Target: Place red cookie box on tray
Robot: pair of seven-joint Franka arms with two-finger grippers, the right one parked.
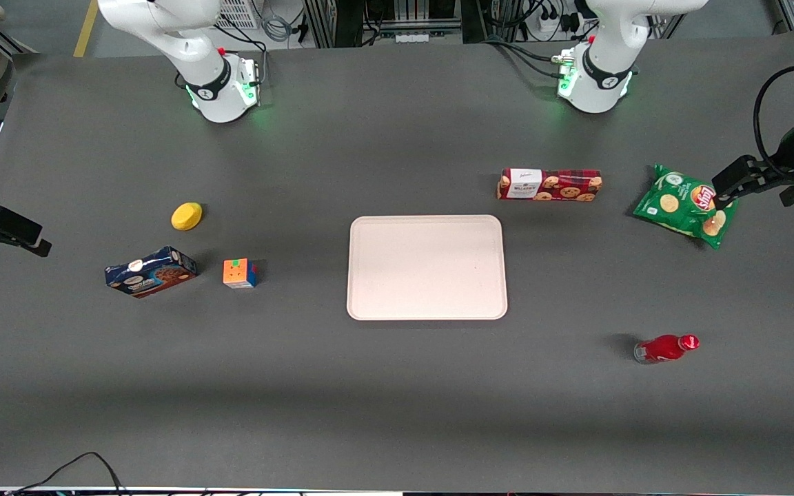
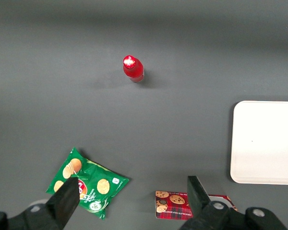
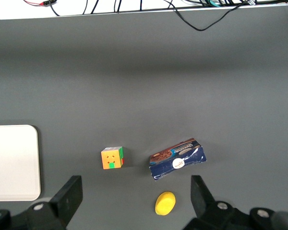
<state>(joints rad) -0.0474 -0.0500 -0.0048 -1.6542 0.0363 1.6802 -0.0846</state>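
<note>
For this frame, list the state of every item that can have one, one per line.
red cookie box: lying on the table, off the tray, ungrasped
tray: flat on the table, nothing on it
pincer: open, holding nothing, above the chip bag
chip bag: lying flat, looks sealed
red bottle: lying on its side, capped
blue cookie box: lying on the table, closed
puzzle cube: scrambled colours
yellow object: resting on the table

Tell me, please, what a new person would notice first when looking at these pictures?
First the large pale tray, bare in the middle of the dark table. Next the red cookie box, lying just off the tray's corner, farther from the front camera, and the bright green chip bag toward the working arm's end. There the open gripper hangs above the bag's edge, holding nothing.
</note>
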